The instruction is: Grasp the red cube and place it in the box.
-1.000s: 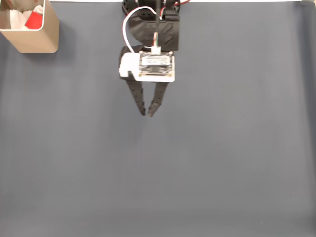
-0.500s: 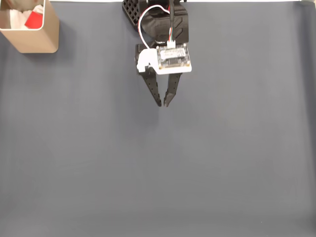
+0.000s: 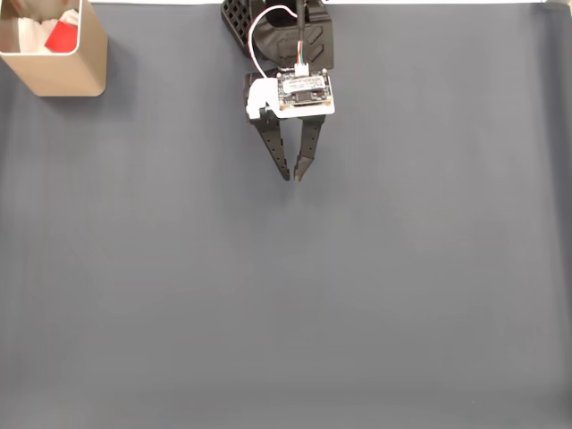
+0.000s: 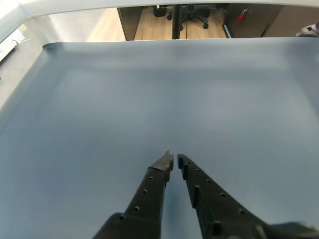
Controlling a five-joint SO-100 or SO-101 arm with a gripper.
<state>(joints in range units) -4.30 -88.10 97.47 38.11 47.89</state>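
Note:
In the fixed view the red cube (image 3: 61, 37) lies inside the tan box (image 3: 59, 77) at the top left corner, on white material. My gripper (image 3: 292, 177) hangs near the top centre, far to the right of the box, its black fingers pointing down the picture with the tips almost touching and nothing between them. The wrist view looks along the two black fingers (image 4: 154, 184), and the gripper (image 4: 174, 158) is shut over bare mat.
A dark grey-blue mat (image 3: 286, 295) covers the whole table. The arm's base (image 3: 277, 22) sits at the top edge. In the wrist view the mat's far edge (image 4: 164, 42) meets a floor with chair legs beyond.
The gripper has swung right from about a second ago, then pulled back a little toward the base. Its fingertips have stayed almost touching. The cube stays in the box.

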